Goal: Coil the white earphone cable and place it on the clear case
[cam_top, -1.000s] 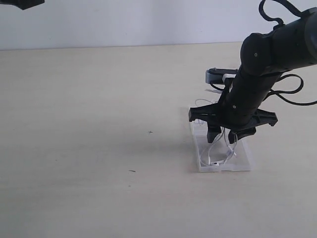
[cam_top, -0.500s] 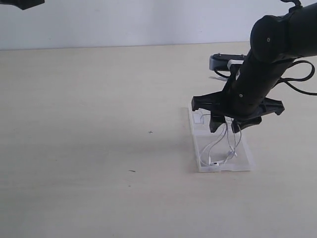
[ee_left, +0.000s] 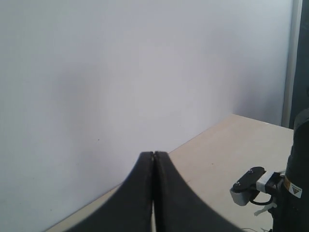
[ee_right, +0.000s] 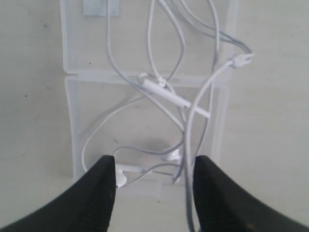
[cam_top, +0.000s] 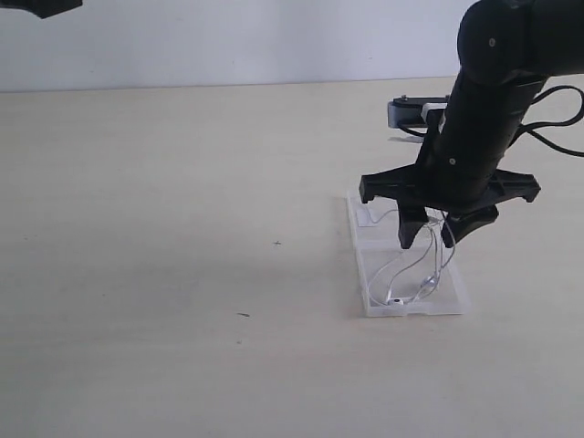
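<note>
**Figure.** Open clear case (cam_top: pixel 411 308) lying flat on the pale counter (cam_top: pixel 182 228), with both tools.

(a) Exterior view. We see the right tool (cam_top: pixel 430 239) poised just above the case, pointing down, its two black fingers (cam_top: pixel 408 235) standing apart. The white earphone cable (cam_top: pixel 401 272) lies in loose loops inside the case. Some strands rise from the case floor into the gap between the fingers, and we cannot tell whether any is caught there. One earbud (cam_top: pixel 399 300) rests against the case's near wall. A grey-and-black module (cam_top: pixel 406 111) sits on the right arm, beyond the case. A part of the left arm (cam_top: pixel 36 7) shows high up and well apart from the case.

(b) Right wrist view. The case (ee_right: pixel 70 121) shows two hinged halves. A small white square sticker (ee_right: pixel 100 7) sits in one half, and we can read no writing on it. The cable (ee_right: pixel 110 58) crosses the hinge several times, and its inline remote (ee_right: pixel 164 92) lies slantwise at the hinge. Two earbuds (ee_right: pixel 121 179) lie in the half without the sticker, beside the end wall. A small white connector (ee_right: pixel 241 59) rests at one long wall, where strands overhang. The right tool (ee_right: pixel 154 162) is spread, clamping nothing.

(c) Left wrist view. The left tool (ee_left: pixel 153 159) has its fingers pressed together, holding nothing, and it faces a white wall. The right arm carries a yellow label (ee_left: pixel 289 181) with a dark triangle, which is too small for us to read.
</note>
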Action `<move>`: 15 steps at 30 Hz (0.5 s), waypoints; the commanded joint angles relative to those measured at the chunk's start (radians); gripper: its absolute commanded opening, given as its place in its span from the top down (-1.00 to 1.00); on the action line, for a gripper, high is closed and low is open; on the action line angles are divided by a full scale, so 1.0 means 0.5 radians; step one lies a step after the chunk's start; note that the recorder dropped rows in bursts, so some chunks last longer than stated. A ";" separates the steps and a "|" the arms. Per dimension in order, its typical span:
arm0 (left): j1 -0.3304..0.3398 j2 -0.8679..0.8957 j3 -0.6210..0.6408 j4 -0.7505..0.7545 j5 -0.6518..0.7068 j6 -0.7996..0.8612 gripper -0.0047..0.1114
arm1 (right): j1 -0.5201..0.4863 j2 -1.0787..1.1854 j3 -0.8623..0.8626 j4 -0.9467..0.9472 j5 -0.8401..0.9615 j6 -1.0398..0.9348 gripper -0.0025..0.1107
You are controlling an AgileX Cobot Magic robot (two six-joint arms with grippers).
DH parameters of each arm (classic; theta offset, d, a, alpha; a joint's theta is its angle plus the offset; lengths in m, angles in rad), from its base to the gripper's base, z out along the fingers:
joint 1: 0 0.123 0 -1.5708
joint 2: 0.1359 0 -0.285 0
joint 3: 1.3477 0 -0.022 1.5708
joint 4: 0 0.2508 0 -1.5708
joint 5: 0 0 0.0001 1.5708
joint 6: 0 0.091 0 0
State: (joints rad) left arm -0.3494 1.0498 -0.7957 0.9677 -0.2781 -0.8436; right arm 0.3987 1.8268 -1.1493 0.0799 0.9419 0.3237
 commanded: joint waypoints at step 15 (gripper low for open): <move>0.003 -0.014 0.004 -0.016 0.017 -0.002 0.92 | -0.006 -0.012 -0.013 0.270 0.206 -0.086 0.09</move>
State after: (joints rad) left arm -0.3494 1.0498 -0.7957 0.9677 -0.2781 -0.8436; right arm 0.3987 1.8268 -1.1510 0.2027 1.0445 0.2913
